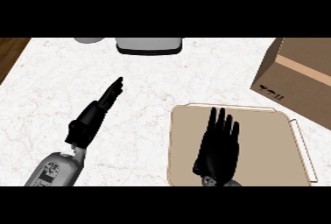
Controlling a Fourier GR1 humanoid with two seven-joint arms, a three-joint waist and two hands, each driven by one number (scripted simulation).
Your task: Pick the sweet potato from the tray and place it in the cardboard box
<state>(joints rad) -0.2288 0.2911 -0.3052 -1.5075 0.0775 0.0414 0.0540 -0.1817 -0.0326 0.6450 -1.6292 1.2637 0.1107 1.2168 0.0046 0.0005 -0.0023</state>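
A flat tan tray [271,148] lies on the white counter at the lower right. My right hand [218,148] hovers over the tray's middle, open, with fingers straight and pointing away from me. No sweet potato shows anywhere; the hand may hide it. The brown cardboard box [298,78] stands at the right edge, just beyond the tray's far right corner. My left hand [92,119] is open over the bare counter left of the tray, fingers stretched toward the upper right and holding nothing.
A grey and white appliance [149,45] stands at the counter's back edge, with a white rounded object [89,40] to its left. The counter's left edge, with dark wood [9,52] beyond it, runs at the upper left.
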